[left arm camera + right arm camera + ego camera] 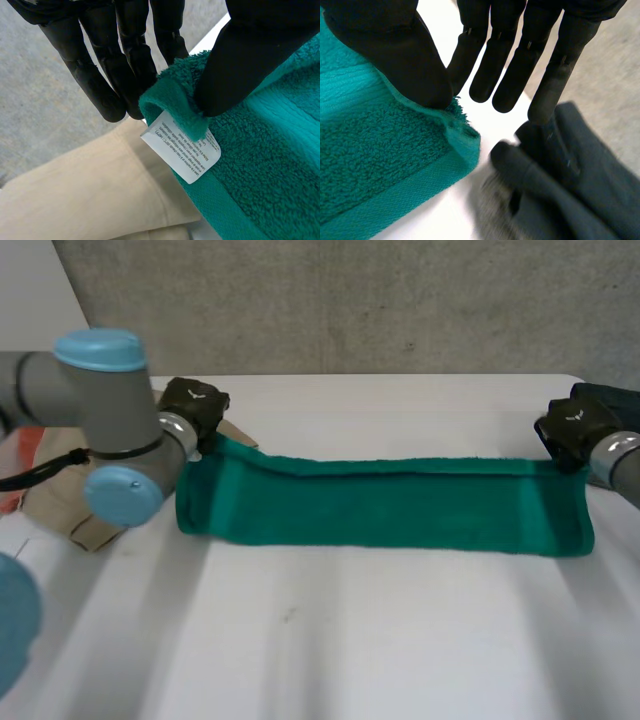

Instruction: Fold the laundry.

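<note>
Running left to right, the green towel (380,505) has each far corner pinched by left hand (195,405) and right hand (572,428).

We find the towel (380,505) stretched across the table (350,640), the left hand (195,405) pinching its far left corner and the right hand (572,425) its far right corner. A cloth (50,510) lies left of the towel, a garment (612,398) right of it.

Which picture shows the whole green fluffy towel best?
The head view: the green terry towel lies stretched as a long strip between the left hand and right hand. The left wrist view shows one pinched corner with its white label; the right wrist view, the other pinched corner.
</note>
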`<state>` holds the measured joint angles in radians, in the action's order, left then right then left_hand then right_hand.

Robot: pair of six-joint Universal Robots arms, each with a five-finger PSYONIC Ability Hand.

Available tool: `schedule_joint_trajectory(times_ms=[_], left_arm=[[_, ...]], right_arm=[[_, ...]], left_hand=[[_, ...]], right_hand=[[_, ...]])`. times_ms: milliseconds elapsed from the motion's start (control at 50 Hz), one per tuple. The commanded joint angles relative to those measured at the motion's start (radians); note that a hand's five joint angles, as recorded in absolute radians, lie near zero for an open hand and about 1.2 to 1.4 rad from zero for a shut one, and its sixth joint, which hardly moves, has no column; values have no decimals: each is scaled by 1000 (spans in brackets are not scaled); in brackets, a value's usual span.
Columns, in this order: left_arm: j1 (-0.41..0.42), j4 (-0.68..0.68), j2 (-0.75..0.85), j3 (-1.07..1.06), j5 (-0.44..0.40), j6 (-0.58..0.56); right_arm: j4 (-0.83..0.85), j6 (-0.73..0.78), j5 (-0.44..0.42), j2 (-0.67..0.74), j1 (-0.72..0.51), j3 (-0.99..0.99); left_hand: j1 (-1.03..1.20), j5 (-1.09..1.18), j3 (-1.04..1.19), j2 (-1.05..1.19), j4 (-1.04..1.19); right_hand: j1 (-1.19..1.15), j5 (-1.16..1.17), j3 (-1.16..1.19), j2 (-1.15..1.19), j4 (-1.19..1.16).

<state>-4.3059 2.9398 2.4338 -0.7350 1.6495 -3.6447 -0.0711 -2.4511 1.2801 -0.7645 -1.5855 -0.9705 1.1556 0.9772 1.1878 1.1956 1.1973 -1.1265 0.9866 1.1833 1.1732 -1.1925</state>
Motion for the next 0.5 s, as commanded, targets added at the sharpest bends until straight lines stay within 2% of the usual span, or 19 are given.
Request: schedule_joint_trajectory(times_ms=[20, 60, 80, 100, 120, 140, 220, 300, 360, 440, 500], left_arm=[[20, -94, 185, 244, 88, -34], [22, -117, 223, 301, 111, -43], [23, -122, 231, 315, 113, -43], [25, -126, 238, 325, 112, -43], [29, -128, 243, 336, 109, -43], [41, -125, 243, 342, 95, -41], [57, -94, 202, 330, 60, -49], [46, -22, 107, 290, 62, -40], [41, 14, 42, 232, 72, -23], [46, 65, -86, 80, 59, -6], [52, 74, -148, -3, 44, 0]], right_arm=[[200, -20, 45, 140, -56, 110], [235, -22, 47, 187, -63, 159], [240, -22, 53, 208, -68, 176], [238, -19, 56, 229, -71, 193], [234, -16, 62, 246, -77, 206], [215, -3, 91, 276, -96, 232], [182, 23, 180, 280, -106, 259], [168, -29, 203, 191, -93, 214], [160, -110, 193, 111, -80, 161], [90, -225, 121, -48, -51, 34], [15, -223, 68, -114, -28, -34]], left_hand=[[241, 245, 208, 201, 199], [241, 245, 208, 201, 199], [241, 245, 208, 201, 199], [-96, -92, -128, -136, -138], [-553, -549, -585, -593, -595], [-981, -977, -1013, -1021, -1023], [-981, -977, -1013, -1021, -1023], [-981, -977, -1013, -1021, -1023], [-981, -977, -1013, -1021, -1023], [-981, -977, -1013, -1021, -1023], [-981, -977, -1013, -1021, -1023]], right_hand=[[-270, 235, 213, 223, -204], [-270, 235, 213, 223, -204], [7, -41, -64, -53, 73], [506, -541, -563, -553, 572], [952, -987, -1009, -999, 1018], [952, -987, -1009, -999, 1018], [952, -987, -1009, -999, 1018], [952, -987, -1009, -999, 1018], [952, -987, -1009, -999, 1018], [952, -987, -1009, -999, 1018], [952, -987, -1009, -999, 1018]])
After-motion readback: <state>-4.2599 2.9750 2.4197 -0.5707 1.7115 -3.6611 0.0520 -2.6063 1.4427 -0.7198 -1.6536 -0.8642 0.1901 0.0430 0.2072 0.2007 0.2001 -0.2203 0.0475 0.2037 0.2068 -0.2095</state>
